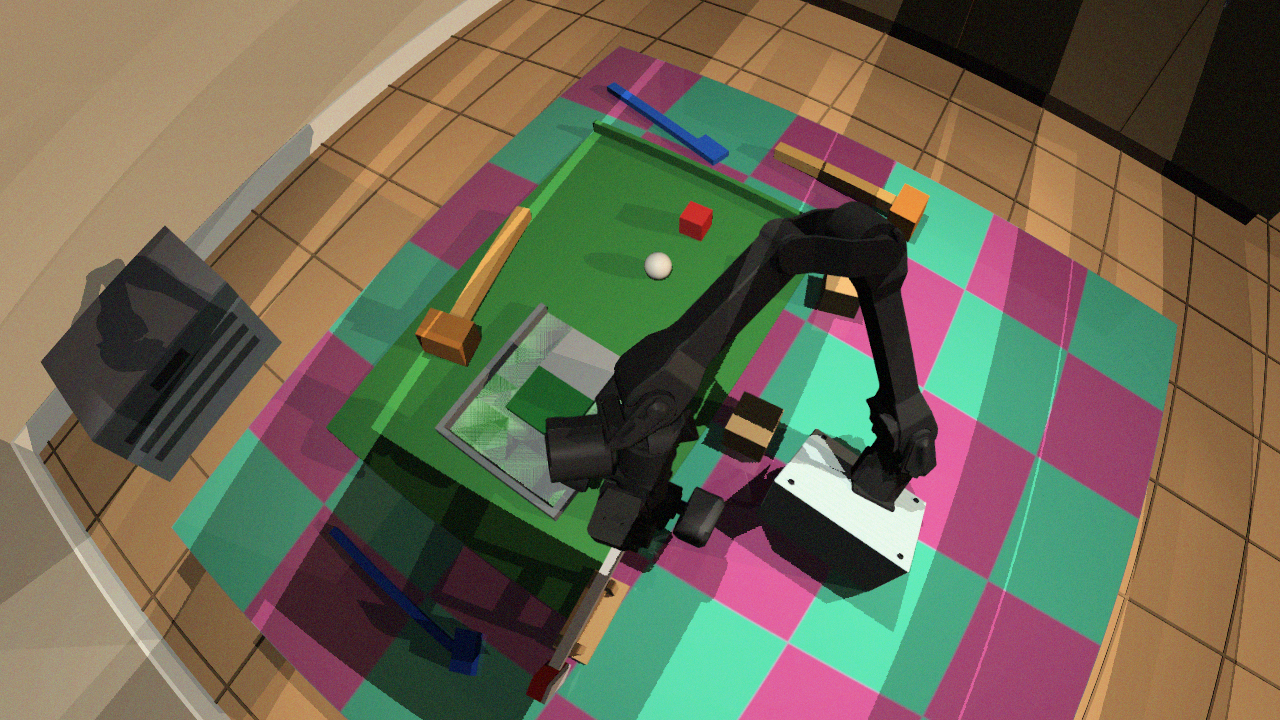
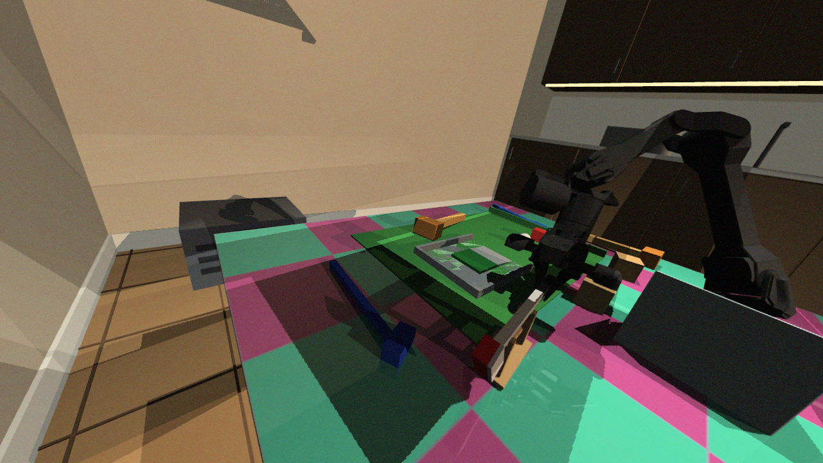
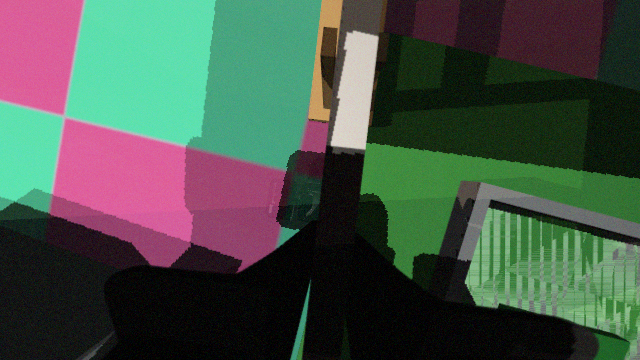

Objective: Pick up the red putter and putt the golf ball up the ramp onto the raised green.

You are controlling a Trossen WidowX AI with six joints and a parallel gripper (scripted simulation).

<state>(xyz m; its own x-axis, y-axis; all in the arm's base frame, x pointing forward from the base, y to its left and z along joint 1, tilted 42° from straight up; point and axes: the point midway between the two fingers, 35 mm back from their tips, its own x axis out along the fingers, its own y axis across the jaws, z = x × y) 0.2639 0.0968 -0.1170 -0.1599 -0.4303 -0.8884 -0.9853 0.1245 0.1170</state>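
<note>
The red putter lies at the mat's near edge, its red head pointing away from the arm, its shaft over a tan stand. My gripper is low over it and shut on the putter's dark handle end. The white golf ball sits on the green mat at the far side. The raised green sits in a grey frame beside my wrist.
A red cube lies near the ball. Two orange mallets, two blue putters and tan blocks lie around. The arm's white base box stands right; a grey box left.
</note>
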